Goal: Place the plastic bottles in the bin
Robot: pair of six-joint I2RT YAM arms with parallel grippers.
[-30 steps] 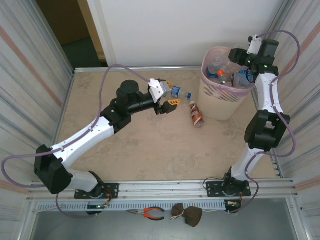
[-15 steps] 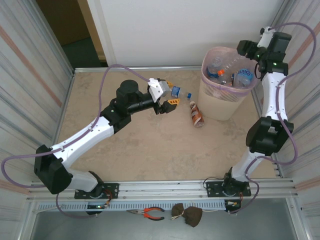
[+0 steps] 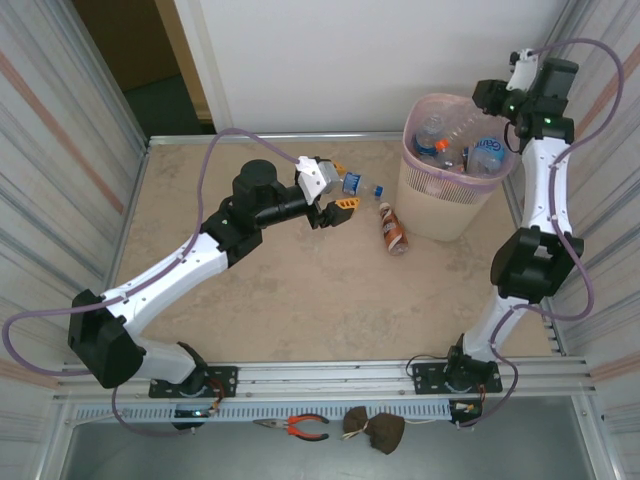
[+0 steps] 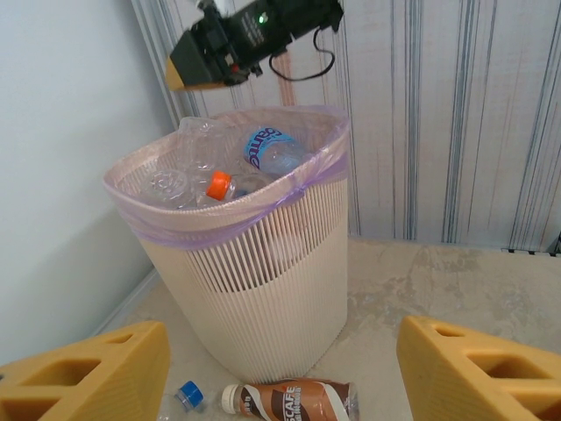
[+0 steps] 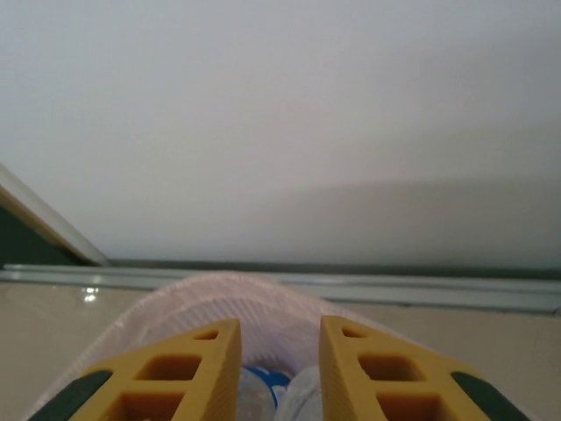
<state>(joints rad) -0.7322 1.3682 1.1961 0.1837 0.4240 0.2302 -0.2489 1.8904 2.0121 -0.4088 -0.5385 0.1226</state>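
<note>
The pale pink bin [image 3: 430,205] [image 4: 254,298] stands at the far right, lined with a bag and holding several plastic bottles [image 3: 455,150] [image 4: 267,153]. A brown bottle [image 3: 393,228] [image 4: 294,402] lies on the table against its base. A clear bottle with a blue cap [image 3: 366,187] [image 4: 187,395] lies on the table, well below my left gripper's fingertips, not gripped. My left gripper [image 3: 345,186] [image 4: 282,338] is open and faces the bin. My right gripper [image 3: 492,96] [image 5: 280,329] hovers above the bin's far rim [image 5: 263,289]. Its fingers are drawn close with nothing between them.
Striped metal panels wall in the table on the left and right, with a white wall behind. Red-handled pliers [image 3: 300,428] and a brown pouch [image 3: 375,430] lie on the front ledge beyond the arm bases. Bare table stretches across the middle and left.
My right arm has lifted up and back from the bin's mouth, and its fingers have drawn together. The left arm and the clear bottle have not moved.
</note>
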